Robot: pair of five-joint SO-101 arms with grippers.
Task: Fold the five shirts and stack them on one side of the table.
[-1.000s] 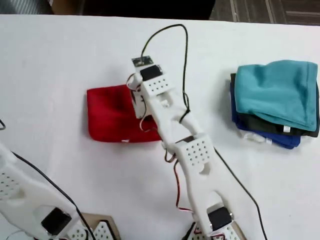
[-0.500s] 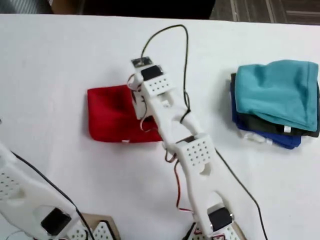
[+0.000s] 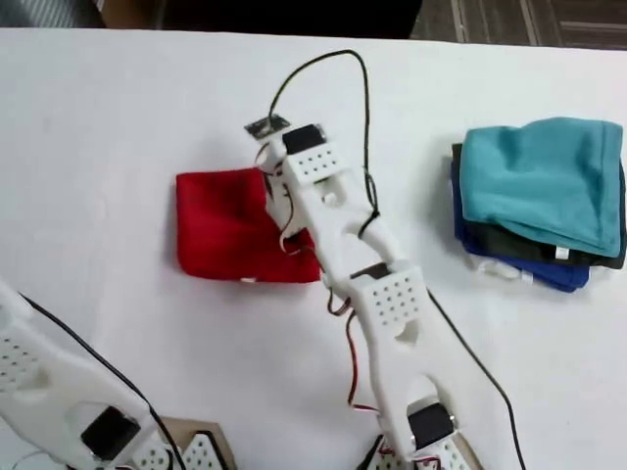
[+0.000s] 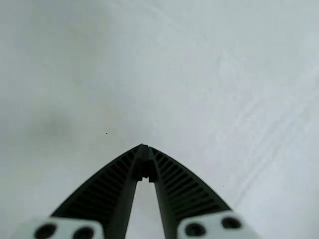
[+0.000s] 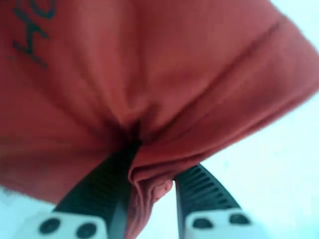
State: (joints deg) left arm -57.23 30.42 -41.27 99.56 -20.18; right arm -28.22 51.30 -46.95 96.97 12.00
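A folded red shirt lies on the white table left of centre. My right gripper is shut on the red shirt at its right edge, with bunched cloth between the black fingers. From above, the right arm stretches from the near edge to that shirt. A stack of folded shirts, teal on top of dark and blue ones, sits at the right side. My left gripper is shut over bare table, and the left arm rests at the near left corner.
Black cables loop from the right arm over the middle of the table. The arm bases stand at the near edge. The table's far edge borders a dark floor.
The right arm has pulled the red shirt slightly to the right, and its wrist has shifted a little farther from the near edge. The left arm has stayed put.
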